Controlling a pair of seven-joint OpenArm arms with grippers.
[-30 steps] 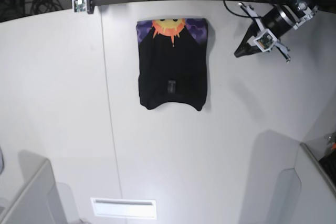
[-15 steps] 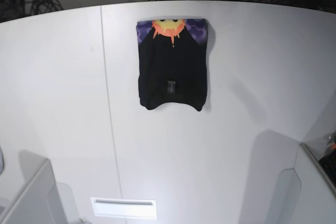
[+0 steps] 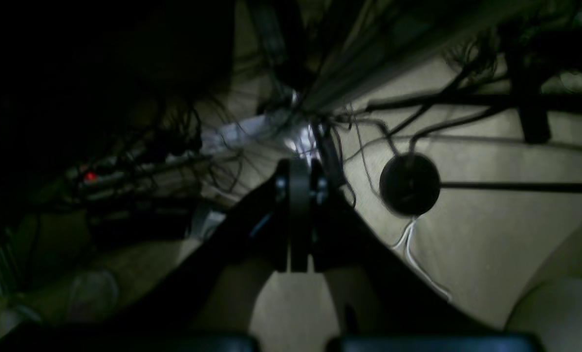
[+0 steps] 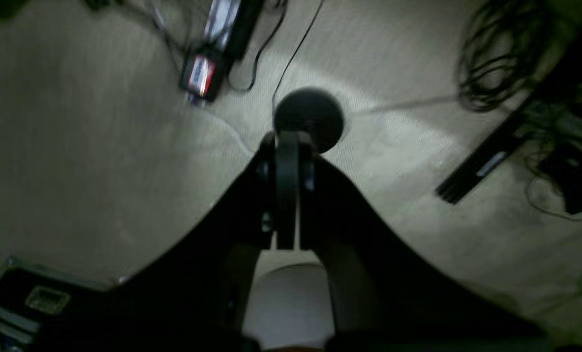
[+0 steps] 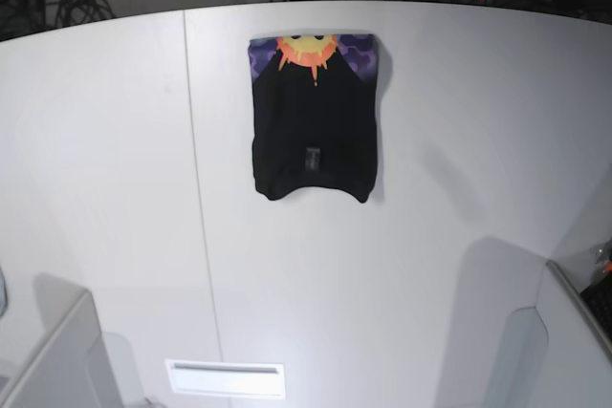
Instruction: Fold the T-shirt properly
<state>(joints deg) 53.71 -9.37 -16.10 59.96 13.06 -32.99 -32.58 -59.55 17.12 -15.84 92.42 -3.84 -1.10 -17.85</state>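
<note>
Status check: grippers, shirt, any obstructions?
Left gripper shut, empty. Right gripper shut, empty. T-shirt folded on table. Nothing in the way.

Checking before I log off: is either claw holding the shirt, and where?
Nothing held. Left claw and right claw are shut empty; the T-shirt lies folded on the table.

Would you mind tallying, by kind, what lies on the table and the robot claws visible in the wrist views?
T-shirt, folded, on the table: 1
Claws, both shut: 2 (left claw, right claw)
Total: 3
</note>
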